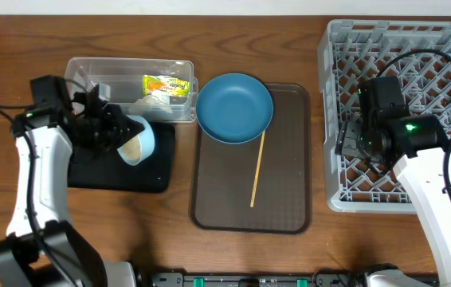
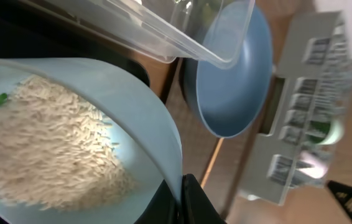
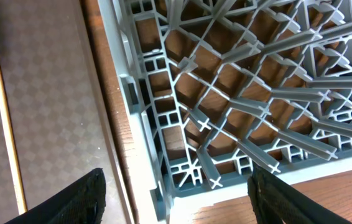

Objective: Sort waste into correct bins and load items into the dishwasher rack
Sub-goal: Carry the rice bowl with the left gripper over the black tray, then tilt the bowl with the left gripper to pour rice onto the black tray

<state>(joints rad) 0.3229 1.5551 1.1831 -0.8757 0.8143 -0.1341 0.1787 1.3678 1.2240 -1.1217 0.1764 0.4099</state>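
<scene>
I see the tub (image 1: 102, 76) at left holding the wrapper (image 1: 166, 84), the shallow tray (image 1: 106, 175) before it under the small bowl (image 1: 139, 142), the serving tray (image 1: 219, 195) centre bearing the large bowl (image 1: 234, 108) and stick (image 1: 257, 169), the rack (image 1: 401, 26) right.

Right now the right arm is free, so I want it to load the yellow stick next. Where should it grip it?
Probably take the stick on the half away from the blue bowl, coming from straight above with the fingers closing across its width. It lies flat on the brown tray, thin and long, and its far end sits close to the bowl's rim, so the near half leaves more room.
</scene>
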